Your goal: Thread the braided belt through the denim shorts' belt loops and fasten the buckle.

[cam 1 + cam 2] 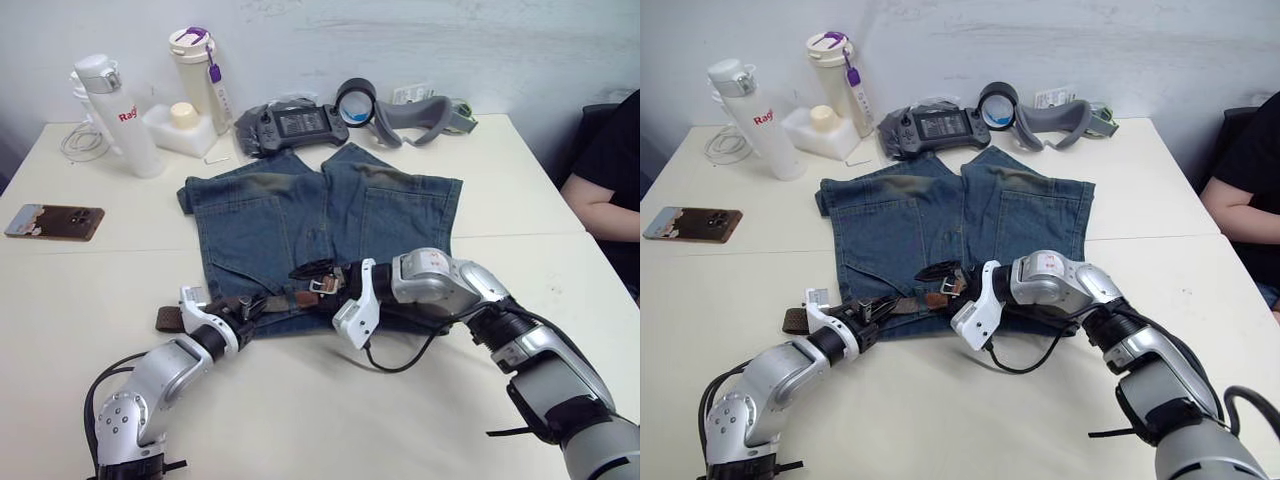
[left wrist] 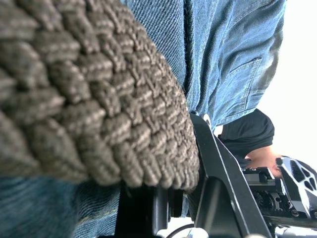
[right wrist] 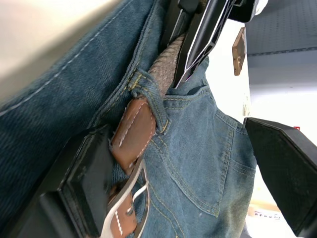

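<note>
Braided belt (image 1: 262, 303) lies lengthwise along the denim shorts' (image 1: 300, 215) near waistband, left gripper (image 1: 243, 307) clamped on the strap and right gripper (image 1: 312, 278) open at the buckle (image 3: 128, 208) beside a belt loop (image 3: 148, 96).

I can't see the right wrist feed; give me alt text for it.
A brown leather belt end with its silver metal buckle lies on the faded blue denim shorts, and the woven brown strap passes under a denim belt loop. A black finger of the right gripper touches the leather end.
</note>
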